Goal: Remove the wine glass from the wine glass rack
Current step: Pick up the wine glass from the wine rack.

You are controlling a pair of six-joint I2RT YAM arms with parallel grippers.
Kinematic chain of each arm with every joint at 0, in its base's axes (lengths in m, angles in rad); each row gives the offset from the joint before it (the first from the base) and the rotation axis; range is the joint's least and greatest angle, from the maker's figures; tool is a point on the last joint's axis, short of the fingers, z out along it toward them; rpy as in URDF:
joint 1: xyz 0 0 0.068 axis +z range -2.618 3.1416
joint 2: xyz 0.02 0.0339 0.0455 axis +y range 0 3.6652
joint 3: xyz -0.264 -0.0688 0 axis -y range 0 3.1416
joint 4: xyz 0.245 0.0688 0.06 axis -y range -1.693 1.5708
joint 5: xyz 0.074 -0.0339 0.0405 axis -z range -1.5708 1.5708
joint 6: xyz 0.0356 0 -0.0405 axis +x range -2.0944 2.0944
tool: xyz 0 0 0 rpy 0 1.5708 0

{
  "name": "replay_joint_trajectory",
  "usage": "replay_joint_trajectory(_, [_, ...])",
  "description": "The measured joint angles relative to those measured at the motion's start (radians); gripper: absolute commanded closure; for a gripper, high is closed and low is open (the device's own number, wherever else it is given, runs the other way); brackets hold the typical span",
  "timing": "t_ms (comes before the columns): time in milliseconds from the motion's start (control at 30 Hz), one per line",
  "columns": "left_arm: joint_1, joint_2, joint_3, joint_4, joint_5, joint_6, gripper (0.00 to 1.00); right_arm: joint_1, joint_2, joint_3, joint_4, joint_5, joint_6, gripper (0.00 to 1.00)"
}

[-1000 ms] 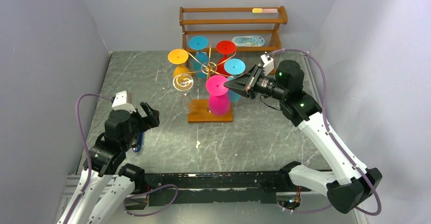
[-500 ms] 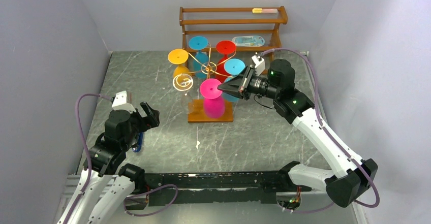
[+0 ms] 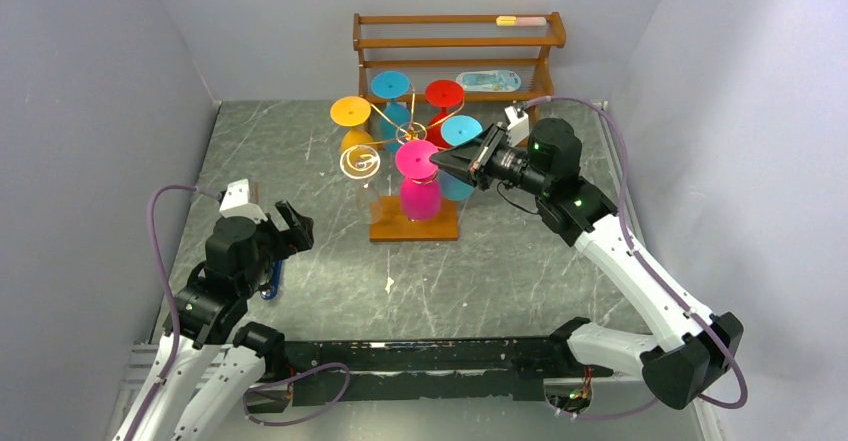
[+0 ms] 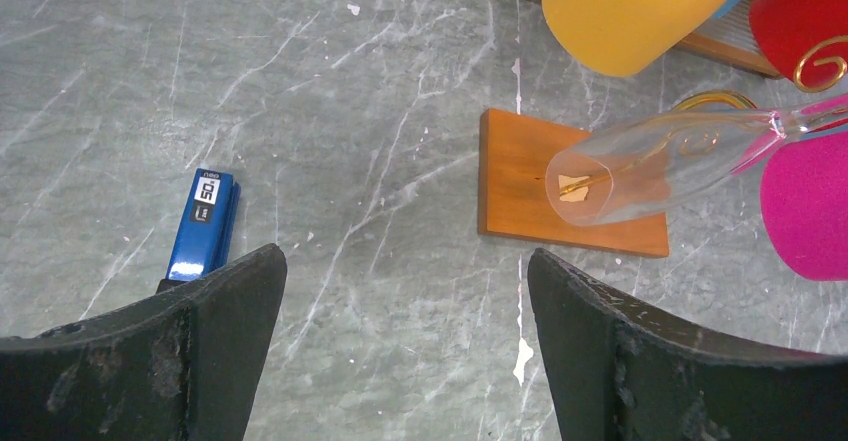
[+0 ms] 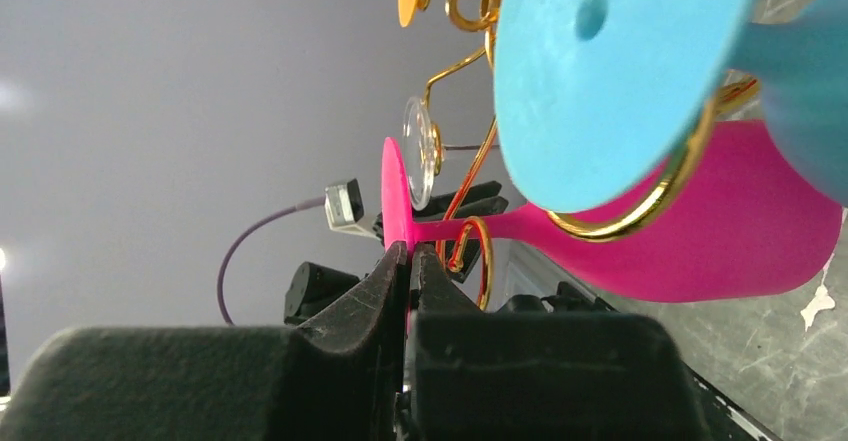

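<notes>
Right wrist view: the pink wine glass [image 5: 740,231] hangs upside down on the wine glass rack [image 3: 388,229], its stem lying in a gold curl at the near side, not yet off. The right gripper [image 5: 408,251] is clamped on the edge of the glass's round foot. Around it on the other arms hang a yellow glass [image 3: 351,111], a red glass [image 3: 444,92], two blue ones and a clear glass [image 4: 625,166]. A brown wooden shelf [image 3: 455,41] stands behind the rack. The left gripper [image 4: 402,261] is spread wide and holds nothing — it hovers well above the table [image 3: 500,271], beside a small blue object [image 4: 205,226].
</notes>
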Motion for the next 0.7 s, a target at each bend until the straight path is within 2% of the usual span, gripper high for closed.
replay_joint_trajectory(700, [0.000,0.000,0.000,0.000,0.000,0.000,0.05,0.000,-0.125,-0.158,0.114,0.187,0.198,1.00])
